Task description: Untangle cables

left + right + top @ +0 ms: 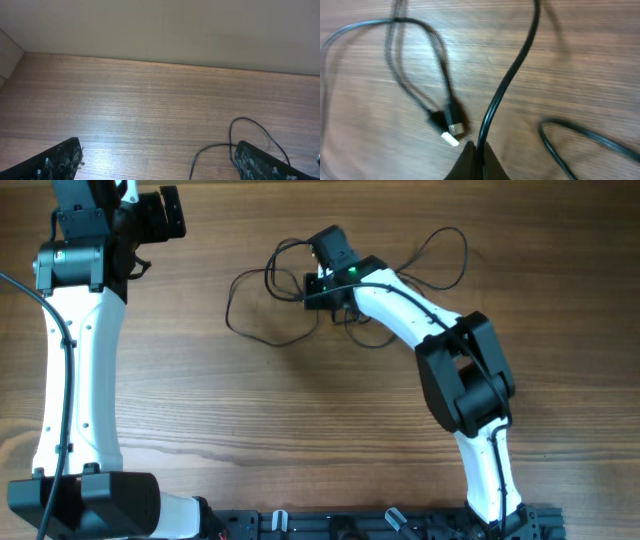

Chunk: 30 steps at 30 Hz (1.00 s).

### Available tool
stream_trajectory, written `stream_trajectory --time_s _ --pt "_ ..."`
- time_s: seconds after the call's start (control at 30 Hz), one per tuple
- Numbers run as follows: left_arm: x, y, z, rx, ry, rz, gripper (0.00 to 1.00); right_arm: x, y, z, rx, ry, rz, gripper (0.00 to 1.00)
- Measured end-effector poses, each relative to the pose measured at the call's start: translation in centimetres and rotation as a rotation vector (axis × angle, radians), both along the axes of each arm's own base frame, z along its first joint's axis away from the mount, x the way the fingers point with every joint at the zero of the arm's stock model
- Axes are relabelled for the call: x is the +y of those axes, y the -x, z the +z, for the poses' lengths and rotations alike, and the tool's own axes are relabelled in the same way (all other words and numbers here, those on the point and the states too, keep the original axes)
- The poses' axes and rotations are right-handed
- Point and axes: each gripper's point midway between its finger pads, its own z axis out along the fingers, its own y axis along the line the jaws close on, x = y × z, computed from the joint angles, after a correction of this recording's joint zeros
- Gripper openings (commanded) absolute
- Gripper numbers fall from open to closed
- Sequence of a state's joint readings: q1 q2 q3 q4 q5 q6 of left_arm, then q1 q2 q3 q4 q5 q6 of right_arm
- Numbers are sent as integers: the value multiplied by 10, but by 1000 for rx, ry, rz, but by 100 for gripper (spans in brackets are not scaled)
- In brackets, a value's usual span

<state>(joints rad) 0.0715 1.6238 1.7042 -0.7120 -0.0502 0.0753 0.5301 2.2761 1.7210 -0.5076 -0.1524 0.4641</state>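
The right claw (pixel 479 157) is pinched together on one black strand (pixel 512 72), which rises straight out of its fingertips and runs away across the wooden surface (pixel 300 430). We judge the hold sits there because this strand crosses the others, so lifting or dragging it should separate it from the pile. Just beside the grip lie two small plugs (pixel 451 135) with pale metal tips, each on the end of a thinner cord that loops off to the left. They lie loose, and the claw is not touching them.

From overhead, the cables (pixel 228 308) lie in a loose tangle at the far middle of the surface. Loops spread out to either side of the right arm's wrist, which hangs directly over the knot.

The left claw (pixel 157 147) has its fingers spread wide with nothing between them. It is parked at the far left corner, well apart from the tangle. We take that as waiting clear of the work. Its own camera catches only one thin loop (pixel 250 122) near its right finger.

We can read no brand, label or writing anywhere. The only marking is a small green light (pixel 352 273) on the right wrist.
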Motion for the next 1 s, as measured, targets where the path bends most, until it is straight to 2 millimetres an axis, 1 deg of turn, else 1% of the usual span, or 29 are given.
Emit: stream_trajectory --time_s 0.17,0.23,0.33,0.37,0.4,0.47,0.5,0.57,0.67,0.73,0.77,0.93,1.0 --pt "0 0 0 -1 2 2 100 1 -1 9 9 -62 63 5" --pt "0 0 0 -1 2 2 100 2 -2 23 -12 -78 79 5" --pt "0 0 0 -1 2 2 100 5 -9 61 -80 -116 100 4" --pt "0 0 0 -1 3 2 100 7 -11 81 -116 -136 112 4" --pt "0 0 0 -1 3 2 100 7 -13 96 -145 -150 122 5" --pt "0 0 0 -1 3 1 100 5 -14 137 -224 -180 143 5" --pt "-1 0 0 -1 6 -2 100 2 -14 164 -277 -197 155 5" --pt "-2 0 0 -1 11 -9 100 -4 -13 199 -345 -215 159 5" --pt "-4 0 0 -2 16 -16 100 -13 -9 239 -427 -227 163 5" --pt "-4 0 0 -2 17 -18 100 -20 -7 255 -468 -218 161 5" --pt "-5 0 0 -1 19 -20 100 -23 -7 259 -483 -207 160 4" --pt "-6 0 0 0 24 -28 100 -38 -8 267 -514 -107 147 5" --pt "-7 0 -1 1 25 -29 100 -47 -9 277 -531 -56 135 4"
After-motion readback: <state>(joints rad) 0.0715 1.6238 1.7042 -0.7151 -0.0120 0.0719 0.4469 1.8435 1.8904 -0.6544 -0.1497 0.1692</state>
